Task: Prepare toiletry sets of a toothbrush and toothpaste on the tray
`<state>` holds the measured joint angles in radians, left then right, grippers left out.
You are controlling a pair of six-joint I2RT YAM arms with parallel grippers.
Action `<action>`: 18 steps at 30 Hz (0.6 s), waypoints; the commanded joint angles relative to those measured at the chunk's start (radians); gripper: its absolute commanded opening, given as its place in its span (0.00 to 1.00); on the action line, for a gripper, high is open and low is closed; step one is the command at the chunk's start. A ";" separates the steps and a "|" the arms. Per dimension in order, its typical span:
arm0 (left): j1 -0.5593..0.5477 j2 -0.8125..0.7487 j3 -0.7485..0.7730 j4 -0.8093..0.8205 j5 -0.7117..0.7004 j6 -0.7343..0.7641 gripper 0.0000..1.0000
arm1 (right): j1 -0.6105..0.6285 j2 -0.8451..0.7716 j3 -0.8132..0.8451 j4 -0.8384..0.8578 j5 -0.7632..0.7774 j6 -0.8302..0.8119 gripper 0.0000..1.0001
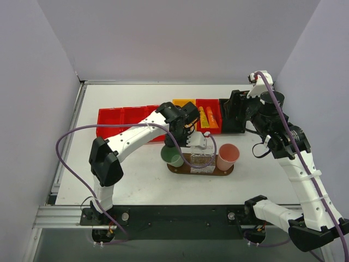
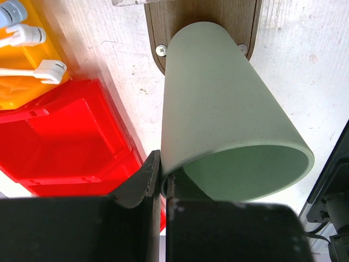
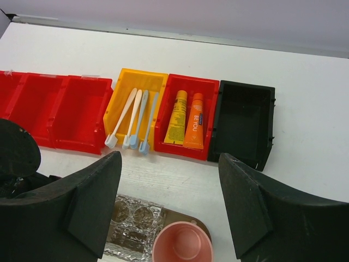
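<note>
White table [image 3: 305, 82]: orange toothpaste tube [image 3: 194, 121] reads "BE YOU".

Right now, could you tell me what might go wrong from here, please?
1. The left end effector pinches the green cup only at one spot of its rim, at the end of the tray; moved, the cup could swing, slip or tip off.
2. The left arm lies just in front of the yellow bin with the toothbrushes; the open right end effector, reaching there, might hit it.
</note>
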<state>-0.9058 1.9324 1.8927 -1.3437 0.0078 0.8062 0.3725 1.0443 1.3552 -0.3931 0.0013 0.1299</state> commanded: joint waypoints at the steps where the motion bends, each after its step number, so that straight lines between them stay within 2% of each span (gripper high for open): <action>1: -0.010 0.007 0.003 -0.227 0.017 0.024 0.00 | -0.007 -0.006 -0.007 0.030 -0.021 0.011 0.67; 18: -0.024 0.030 -0.026 -0.227 0.006 0.030 0.00 | -0.015 -0.009 -0.014 0.033 -0.034 0.014 0.67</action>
<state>-0.9218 1.9415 1.8698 -1.3426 0.0032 0.8196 0.3660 1.0443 1.3537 -0.3931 -0.0166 0.1318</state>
